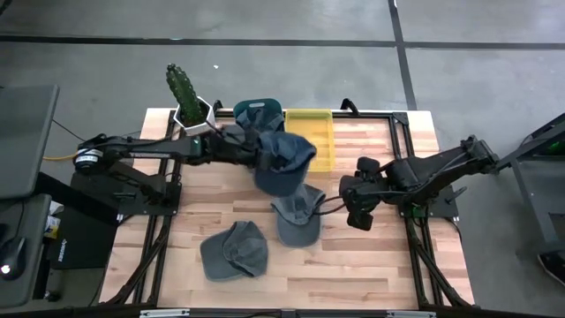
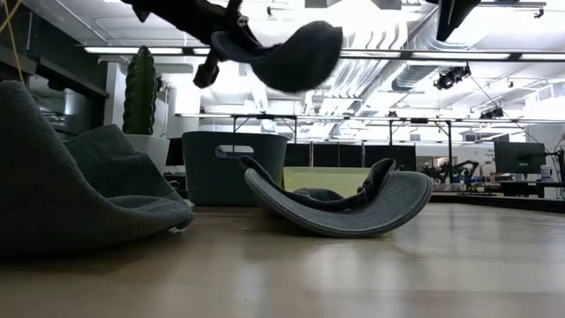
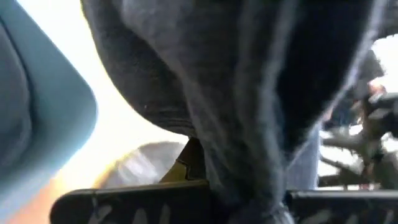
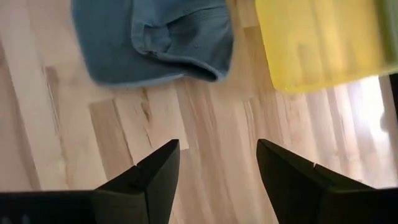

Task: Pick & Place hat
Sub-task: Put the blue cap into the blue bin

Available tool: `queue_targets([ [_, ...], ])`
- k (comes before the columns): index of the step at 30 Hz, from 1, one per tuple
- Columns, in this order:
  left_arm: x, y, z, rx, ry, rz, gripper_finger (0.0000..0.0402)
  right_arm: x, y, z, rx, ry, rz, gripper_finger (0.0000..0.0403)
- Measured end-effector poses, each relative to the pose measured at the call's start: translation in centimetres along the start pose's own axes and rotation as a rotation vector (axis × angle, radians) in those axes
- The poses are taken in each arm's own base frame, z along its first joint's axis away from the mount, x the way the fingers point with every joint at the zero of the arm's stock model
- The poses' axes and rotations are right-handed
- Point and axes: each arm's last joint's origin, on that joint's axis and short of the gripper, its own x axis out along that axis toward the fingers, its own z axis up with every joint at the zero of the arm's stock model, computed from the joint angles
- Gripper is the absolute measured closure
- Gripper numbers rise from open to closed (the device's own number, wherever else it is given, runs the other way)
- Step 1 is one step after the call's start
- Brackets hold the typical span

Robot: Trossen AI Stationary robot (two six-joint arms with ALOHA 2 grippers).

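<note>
carrying a blue hat (image 1: 284, 163) clamped in the left gripper (image 1: 259, 152), lifted above the worktop (image 1: 371, 256) beside the dark bin (image 1: 259, 113) and yellow tray (image 1: 313, 137). best kept level and high, clear of the hat below (image 1: 297, 216), then eased over the bin. right gripper (image 4: 217, 168) parked high, half open, holding nothing.

High view looks straight down on the whole table (image 1: 371, 265); low view looks level across it from board height; each wrist view sits close over its work, and high and low views share the middle hat (image 1: 296, 216).
</note>
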Motion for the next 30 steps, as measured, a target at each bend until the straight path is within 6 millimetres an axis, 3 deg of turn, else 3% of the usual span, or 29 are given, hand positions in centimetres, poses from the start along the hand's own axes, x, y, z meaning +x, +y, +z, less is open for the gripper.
queue_targets([
  [5,-2.8,1.0,2.4,0.008,-0.094,0.062,0.0401,0.1,-0.2,-0.1,0.110,-0.020,-0.056,0.0193],
  [12,-4.3,2.7,4.3,0.010,-0.156,0.141,0.0401,2.0,-0.6,-2.1,0.249,-0.045,-0.036,0.0194],
  [22,-4.1,5.3,6.0,-0.025,-0.259,0.330,0.0401,3.0,-2.4,-5.8,0.538,-0.171,0.105,0.0194],
  [30,-2.2,7.9,6.3,-0.058,-0.243,0.468,0.0401,3.1,-2.9,-6.5,0.601,-0.200,0.138,0.0194],
])
